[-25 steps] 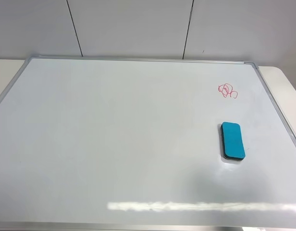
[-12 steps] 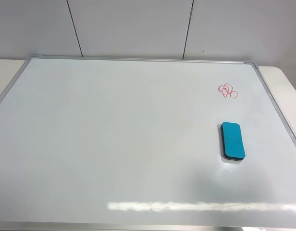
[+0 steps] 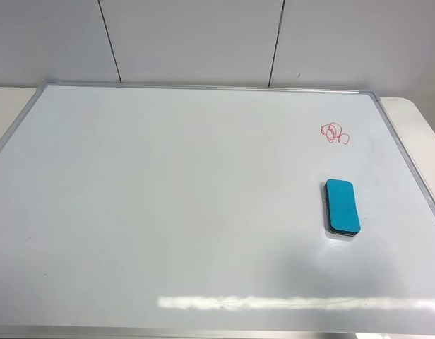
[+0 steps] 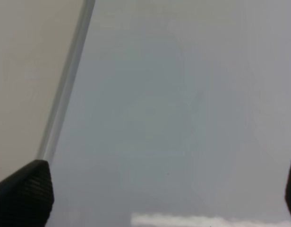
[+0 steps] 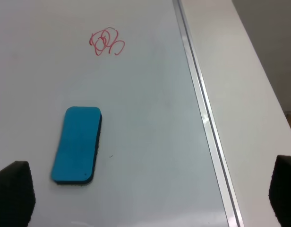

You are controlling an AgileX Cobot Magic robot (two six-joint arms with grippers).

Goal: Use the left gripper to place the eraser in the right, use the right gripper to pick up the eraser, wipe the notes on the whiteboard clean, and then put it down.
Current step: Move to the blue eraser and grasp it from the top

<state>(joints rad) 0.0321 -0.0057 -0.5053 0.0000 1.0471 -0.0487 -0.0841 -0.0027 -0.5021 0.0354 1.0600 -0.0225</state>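
Lying flat on the whiteboard, the eraser sits near the right frame edge, nearer the camera than the red notes and apart from them. The left gripper and right gripper spread their fingers wide, holding nothing.

A pale cream table lies just past the whiteboard's right frame edge, and shows again at the corner far across from it. Beyond the eraser stands a grey panelled wall, split by two dark seams.
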